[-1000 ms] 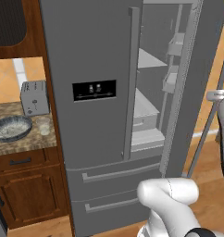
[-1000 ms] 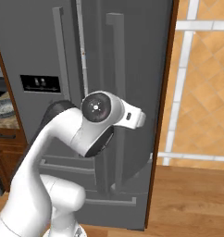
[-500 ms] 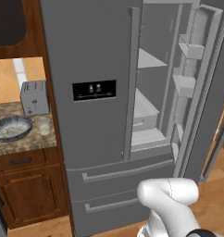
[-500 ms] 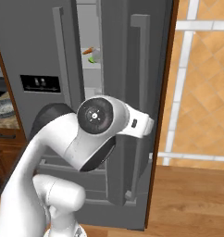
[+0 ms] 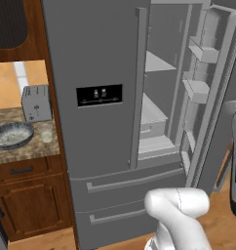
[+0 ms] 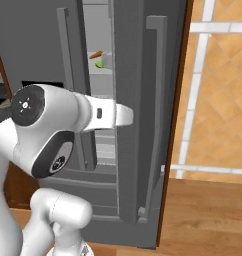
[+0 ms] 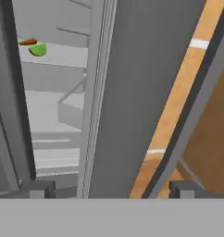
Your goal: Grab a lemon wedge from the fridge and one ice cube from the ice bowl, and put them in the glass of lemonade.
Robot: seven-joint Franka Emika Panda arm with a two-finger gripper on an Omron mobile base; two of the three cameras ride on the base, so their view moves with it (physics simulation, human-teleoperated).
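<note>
Hand view shows the gripper now released, jaws spread off the fridge door, which has swung wider; a green lemon wedge waits at ten o'clock inside.

Grey steel fridge with a black dispenser panel, pale grey shelves inside; a green wedge beside something orange; grey-blue, speckled ice bowl; silver toaster.
</note>
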